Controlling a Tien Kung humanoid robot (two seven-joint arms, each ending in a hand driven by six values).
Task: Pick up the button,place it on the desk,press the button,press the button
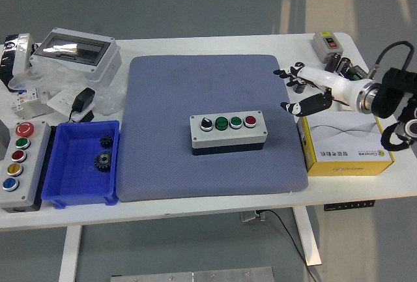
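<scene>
A grey button box point(228, 133) with a black selector, two green buttons and a red button lies in the middle of the blue-grey mat point(208, 86). My right hand point(294, 90), white with black fingertips, hovers above the mat's right edge, well to the right of the box and touching nothing. Its fingers are spread and hold nothing. My left arm is out of sight.
A yellow and white carton point(348, 144) lies right of the mat under my right forearm. Black cylinders point(300, 73) and a small switch box point(326, 43) sit at the back right. A blue bin point(83, 161) with gears, a five-button station point(17, 163) and a clear-lidded enclosure point(77, 51) are on the left.
</scene>
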